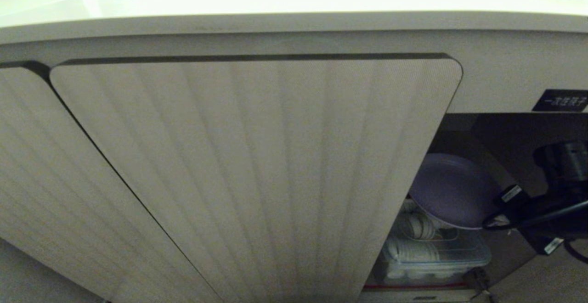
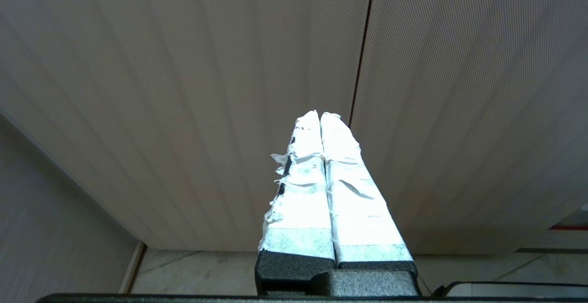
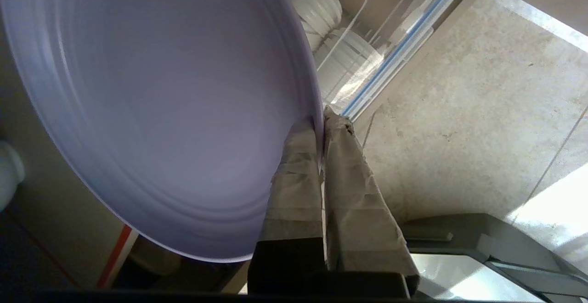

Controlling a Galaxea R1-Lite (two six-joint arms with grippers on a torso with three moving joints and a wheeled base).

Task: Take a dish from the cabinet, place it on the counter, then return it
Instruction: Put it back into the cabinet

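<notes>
At the open right side of the cabinet (image 1: 257,165), the right end effector (image 3: 321,119) is clenched on the rim of the dish (image 3: 156,110), its taped fingers (image 3: 294,188) pinching the edge from both faces. The pale lavender plate hangs tilted in the dark opening, just above a clear plastic container (image 1: 436,257) holding stacked white items, with the shelf's red edge (image 1: 413,287) below. A small black label (image 1: 561,100) sits on the panel above the opening, under the cream worktop (image 1: 275,4). The left end effector (image 2: 321,119), fingers pressed together and holding nothing, points at the ribbed closed doors (image 2: 183,87).
</notes>
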